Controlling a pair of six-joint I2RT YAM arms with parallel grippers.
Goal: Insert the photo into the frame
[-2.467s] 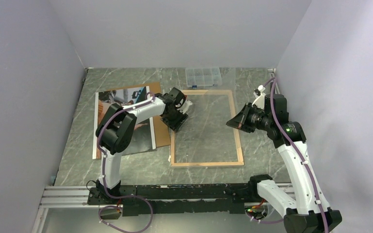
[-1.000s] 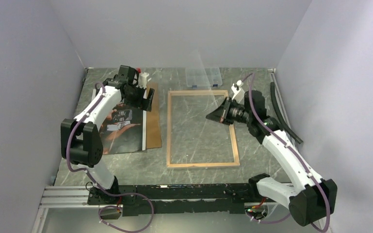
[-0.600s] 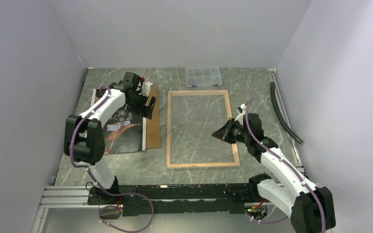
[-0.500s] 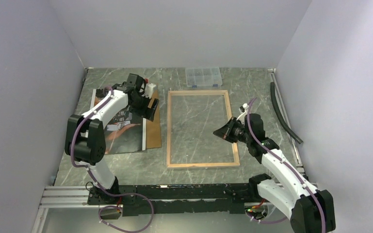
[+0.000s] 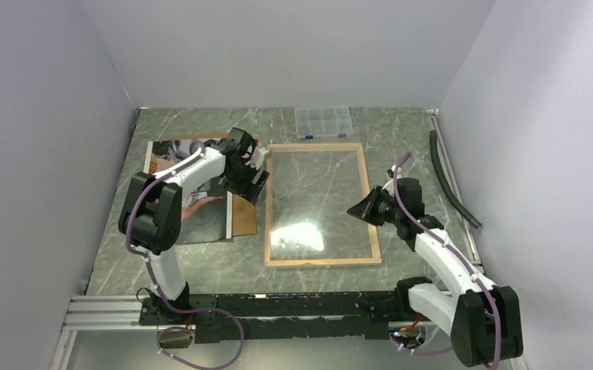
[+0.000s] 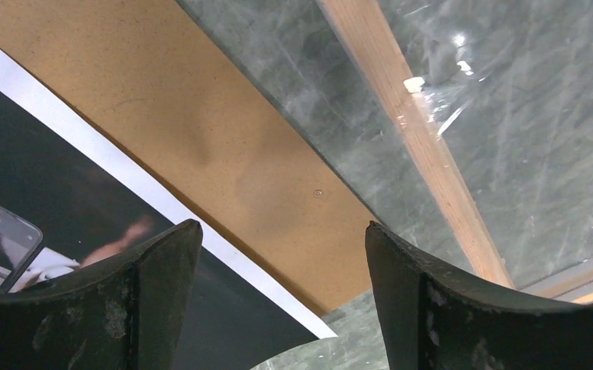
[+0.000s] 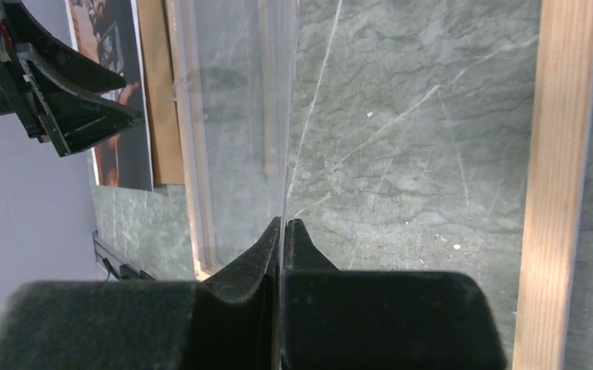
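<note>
The frame lies wood side up in the middle of the table. My right gripper is shut on the right edge of the clear pane, which is held low and tilted over the frame. In the right wrist view the pane runs edge-on from between my shut fingers, with the frame's border on the right. The photo lies on the brown backing board, left of the frame. My left gripper is open and empty over the board's right edge, between the photo and the frame's left border.
A small clear compartment box stands behind the frame at the back. A black hose lies along the right wall. Walls close in on the left, back and right sides.
My right gripper has brought the pane down from a raised tilt to low over the frame. My left gripper has moved right from above the photo to the frame's left edge.
</note>
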